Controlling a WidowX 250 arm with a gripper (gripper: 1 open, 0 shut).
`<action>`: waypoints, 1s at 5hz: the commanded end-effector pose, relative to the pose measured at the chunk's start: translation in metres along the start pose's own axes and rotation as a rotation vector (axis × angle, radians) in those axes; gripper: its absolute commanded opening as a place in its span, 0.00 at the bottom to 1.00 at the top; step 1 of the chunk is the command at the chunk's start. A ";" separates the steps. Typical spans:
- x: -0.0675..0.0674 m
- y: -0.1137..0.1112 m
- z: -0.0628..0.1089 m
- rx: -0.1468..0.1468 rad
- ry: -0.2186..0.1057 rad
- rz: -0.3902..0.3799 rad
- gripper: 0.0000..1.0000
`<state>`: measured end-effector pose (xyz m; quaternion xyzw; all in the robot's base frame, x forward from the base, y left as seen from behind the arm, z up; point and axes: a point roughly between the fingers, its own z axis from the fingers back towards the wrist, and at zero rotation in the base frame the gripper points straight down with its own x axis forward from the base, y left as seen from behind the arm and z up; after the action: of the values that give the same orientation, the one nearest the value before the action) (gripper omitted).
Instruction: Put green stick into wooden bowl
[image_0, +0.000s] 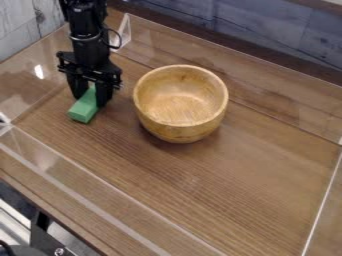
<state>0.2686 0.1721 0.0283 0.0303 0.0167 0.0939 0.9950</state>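
Left of the wooden bowl (181, 102), the gripper (91, 92) is clamping the green stick (86, 106) from above, ready for lifting across

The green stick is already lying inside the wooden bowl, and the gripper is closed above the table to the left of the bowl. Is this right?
Not quite. The camera view shows the green stick on the table, left of the wooden bowl, not inside it; the bowl is empty. The gripper is closed there, on the stick's upper end.

Green stick (86, 107) on table (201, 190), left of wooden bowl (181, 102), gripper (91, 92) above stick
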 end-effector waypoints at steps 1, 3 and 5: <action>0.011 0.005 0.023 0.017 -0.058 0.027 0.00; 0.011 0.003 0.028 0.005 -0.051 0.035 0.00; 0.012 0.002 0.032 -0.004 -0.047 0.043 0.00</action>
<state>0.2694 0.1686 0.0360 0.0137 0.0317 0.1152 0.9927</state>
